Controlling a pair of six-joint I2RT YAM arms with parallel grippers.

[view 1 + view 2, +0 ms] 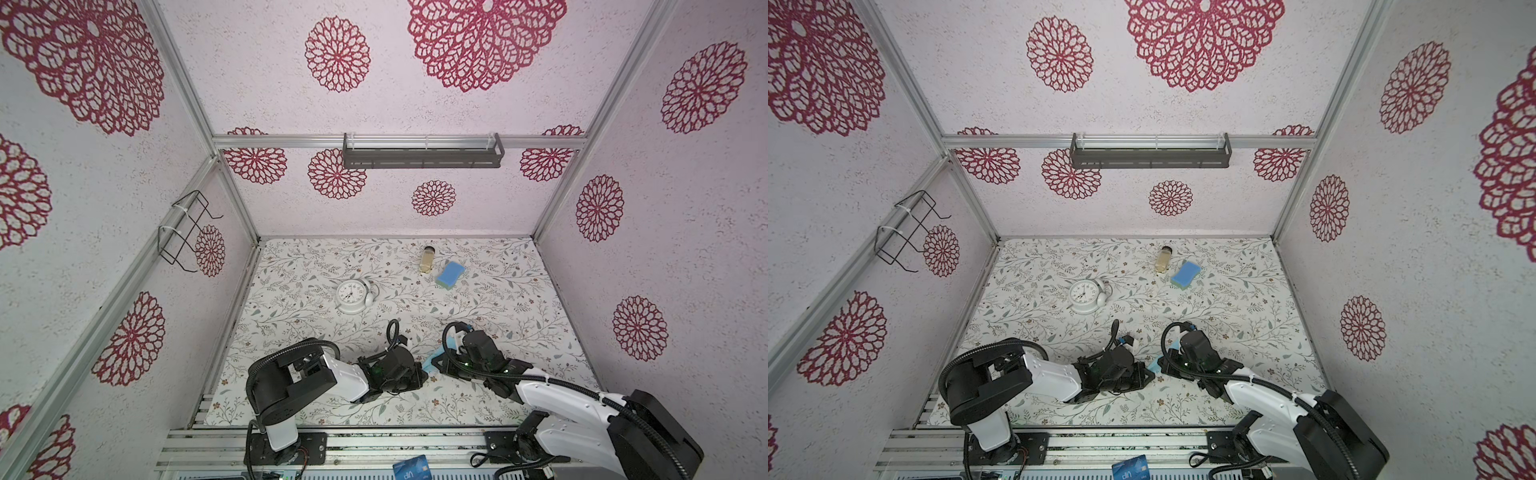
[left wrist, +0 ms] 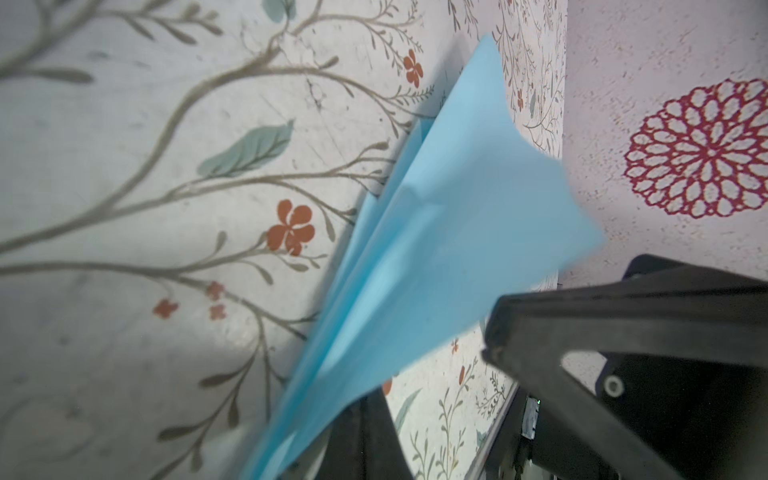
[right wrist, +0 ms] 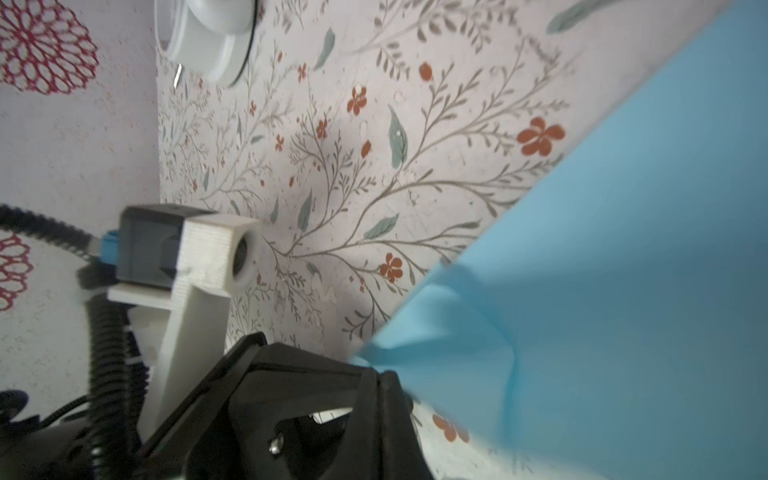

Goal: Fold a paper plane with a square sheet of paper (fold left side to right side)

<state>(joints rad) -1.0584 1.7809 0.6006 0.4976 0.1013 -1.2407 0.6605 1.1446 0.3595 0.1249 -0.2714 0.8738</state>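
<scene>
paper plane (image 1: 430, 362): where is it? (j.)

me: front middle of the bench (image 1: 291, 270), lifted off the surface between the two arms, which meet nose to nose there. both top views show only a sliver of the light blue paper plane (image 1: 1154, 365) between them. in the left wrist view the paper plane (image 2: 436, 249) is a layered, creased wedge with its shadow on the bench.

j.: grippers?

me: left gripper (image 1: 422, 369) is closed tight on the narrow pointed end. the right wrist view shows that tip running into its fingers (image 3: 382, 399). right gripper (image 1: 437, 365) is also fully closed. in the left wrist view its fingertip (image 2: 511, 324) sits on the lower edge of the wide part. in its own wrist view its fingers show at the bottom.

j.: rest of the bench?

me: white clock (image 1: 352, 296) is behind the left arm, well apart from the paper. blue sponge (image 1: 450, 274) is near the back wall, with a small bottle (image 1: 428, 258) just beside it. dark blue card (image 1: 410, 467) is at the front frame, off the bench.
</scene>
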